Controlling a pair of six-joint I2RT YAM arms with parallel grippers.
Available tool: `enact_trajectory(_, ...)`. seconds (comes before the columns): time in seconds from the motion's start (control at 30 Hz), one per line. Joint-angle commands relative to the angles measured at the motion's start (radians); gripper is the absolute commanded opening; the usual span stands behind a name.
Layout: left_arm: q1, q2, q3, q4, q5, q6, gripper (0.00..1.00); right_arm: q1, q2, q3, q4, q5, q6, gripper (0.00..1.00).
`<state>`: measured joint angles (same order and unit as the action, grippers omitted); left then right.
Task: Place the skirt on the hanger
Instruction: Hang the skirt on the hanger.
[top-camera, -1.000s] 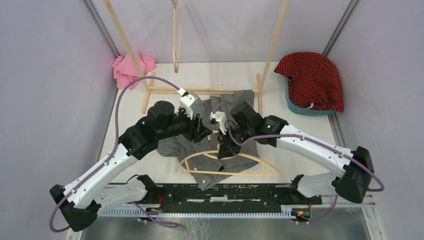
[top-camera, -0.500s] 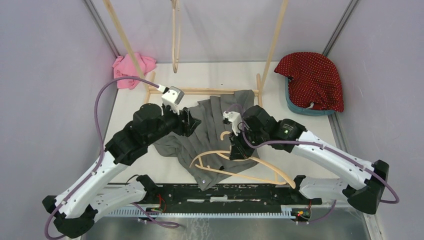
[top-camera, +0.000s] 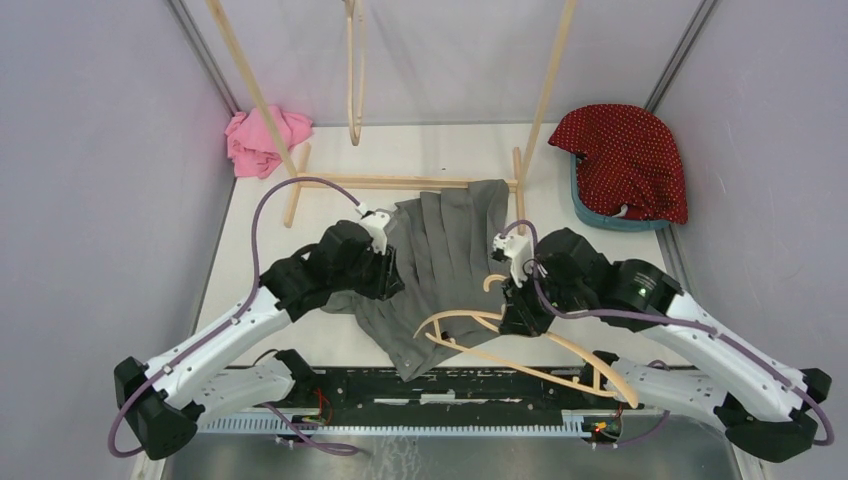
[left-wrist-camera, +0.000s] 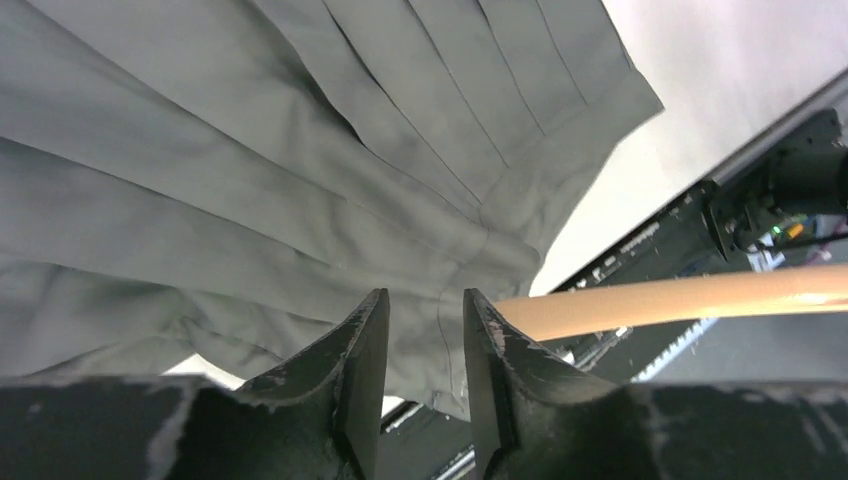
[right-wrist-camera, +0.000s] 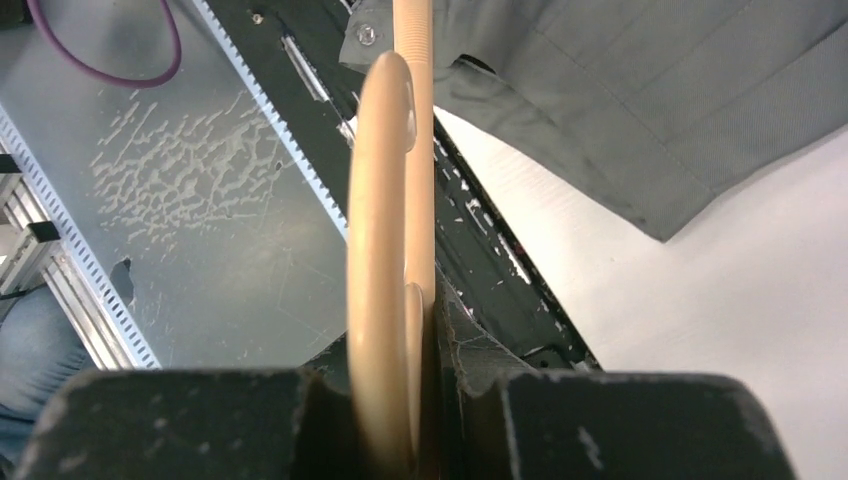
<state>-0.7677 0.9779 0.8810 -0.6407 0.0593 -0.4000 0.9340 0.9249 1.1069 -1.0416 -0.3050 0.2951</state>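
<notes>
Right gripper (top-camera: 518, 308) is clamped tight on the pale curved wooden hanger (right-wrist-camera: 378, 220), which tilts over the near edge of the grey pleated skirt (top-camera: 445, 250). The skirt lies spread mid-way across the white table (top-camera: 440, 150). Left gripper (left-wrist-camera: 425, 300) sits at the skirt's left edge, jaws narrowly apart, nothing pinched.

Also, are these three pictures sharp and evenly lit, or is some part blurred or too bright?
Top view: soft, even light, the skirt is sharp, and shadows are only faint. Left wrist view: the skirt folds are clear, the hanger a little soft. Right wrist view: the hanger, very near the lens, is blurred, and the table looks bright and featureless.
</notes>
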Motion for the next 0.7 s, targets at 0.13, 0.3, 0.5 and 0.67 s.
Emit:
enact_trajectory(0.13, -0.030, -0.090, -0.102, 0.059, 0.113, -0.151, 0.16, 0.014, -0.082, -0.058, -0.033, -0.033, 0.082, 0.01)
enact_trajectory(0.3, -0.046, -0.076, -0.125, 0.086, 0.098, -0.164, 0.11, 0.027, -0.130, -0.116, -0.017, -0.046, 0.115, 0.01)
enact_trajectory(0.5, -0.048, -0.033, -0.112, 0.110, 0.087, -0.158, 0.09, 0.037, -0.150, -0.177, 0.008, -0.064, 0.131, 0.01)
enact_trajectory(0.67, -0.047, -0.006, -0.108, 0.127, 0.082, -0.155, 0.09, 0.047, -0.156, -0.254, 0.110, -0.058, 0.171, 0.01)
